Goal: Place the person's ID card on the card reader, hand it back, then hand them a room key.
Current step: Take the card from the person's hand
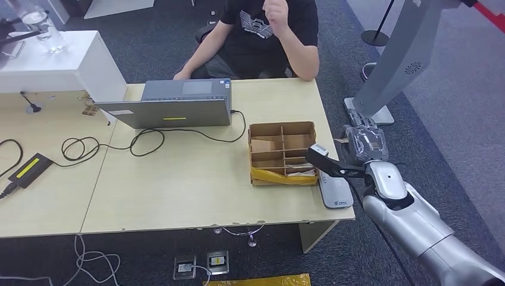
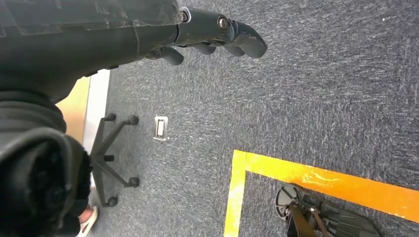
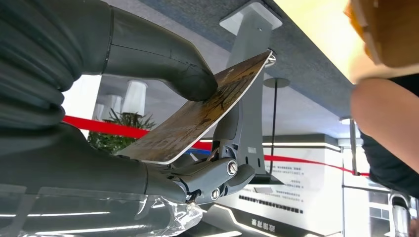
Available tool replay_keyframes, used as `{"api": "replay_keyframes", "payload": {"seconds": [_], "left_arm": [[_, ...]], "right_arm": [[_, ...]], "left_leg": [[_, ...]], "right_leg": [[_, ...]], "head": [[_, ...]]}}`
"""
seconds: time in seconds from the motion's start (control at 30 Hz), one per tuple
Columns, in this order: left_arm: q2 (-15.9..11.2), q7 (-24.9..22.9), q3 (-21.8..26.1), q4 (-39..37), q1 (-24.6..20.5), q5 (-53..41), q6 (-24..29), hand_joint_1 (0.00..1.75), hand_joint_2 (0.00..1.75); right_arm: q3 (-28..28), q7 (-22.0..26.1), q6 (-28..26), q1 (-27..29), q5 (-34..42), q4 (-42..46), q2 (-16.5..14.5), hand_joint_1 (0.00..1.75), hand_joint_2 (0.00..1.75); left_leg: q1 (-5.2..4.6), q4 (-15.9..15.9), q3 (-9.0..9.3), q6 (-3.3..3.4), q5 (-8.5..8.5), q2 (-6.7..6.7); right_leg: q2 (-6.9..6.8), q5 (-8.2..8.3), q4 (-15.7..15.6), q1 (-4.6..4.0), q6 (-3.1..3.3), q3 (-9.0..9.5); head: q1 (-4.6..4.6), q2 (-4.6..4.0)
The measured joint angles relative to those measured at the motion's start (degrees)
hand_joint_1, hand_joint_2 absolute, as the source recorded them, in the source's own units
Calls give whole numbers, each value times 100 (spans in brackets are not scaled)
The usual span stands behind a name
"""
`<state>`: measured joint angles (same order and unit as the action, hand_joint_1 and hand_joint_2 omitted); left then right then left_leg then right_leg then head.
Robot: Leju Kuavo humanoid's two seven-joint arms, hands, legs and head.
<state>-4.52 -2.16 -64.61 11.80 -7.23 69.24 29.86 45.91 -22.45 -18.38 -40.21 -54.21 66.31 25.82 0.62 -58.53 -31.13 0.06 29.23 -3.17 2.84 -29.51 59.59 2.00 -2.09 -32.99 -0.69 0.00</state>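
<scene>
My right hand (image 1: 364,143), wrapped in clear plastic, hovers just off the table's right edge, beyond the far end of the grey card reader (image 1: 334,192). In the right wrist view its thumb (image 3: 163,54) and fingers (image 3: 217,173) pinch a brown patterned card (image 3: 197,118); whether it is the ID card or a room key I cannot tell. The person (image 1: 268,36) sits behind the table, one hand at the laptop, the other raised. My left hand (image 2: 217,34) hangs over the carpet with fingers loosely apart, holding nothing.
A cardboard box with compartments (image 1: 283,152) stands beside the card reader. An open laptop (image 1: 172,104) and its black cables (image 1: 143,140) lie mid-table. A grey stand base (image 1: 372,107) sits on the floor right of the table. An office chair base (image 2: 111,158) is on the carpet.
</scene>
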Motion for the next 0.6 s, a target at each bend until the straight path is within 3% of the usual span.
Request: {"api": "replay_keyframes", "payload": {"seconds": [0.6], "left_arm": [[2,30,2,0,17,108,94,0,0]], "right_arm": [[-107,5,-101,541,278,-9,400,175,175]], "left_leg": [[0,0,0,0,0,3]], "right_leg": [[2,0,0,0,0,0]], "head": [[1,0]]}}
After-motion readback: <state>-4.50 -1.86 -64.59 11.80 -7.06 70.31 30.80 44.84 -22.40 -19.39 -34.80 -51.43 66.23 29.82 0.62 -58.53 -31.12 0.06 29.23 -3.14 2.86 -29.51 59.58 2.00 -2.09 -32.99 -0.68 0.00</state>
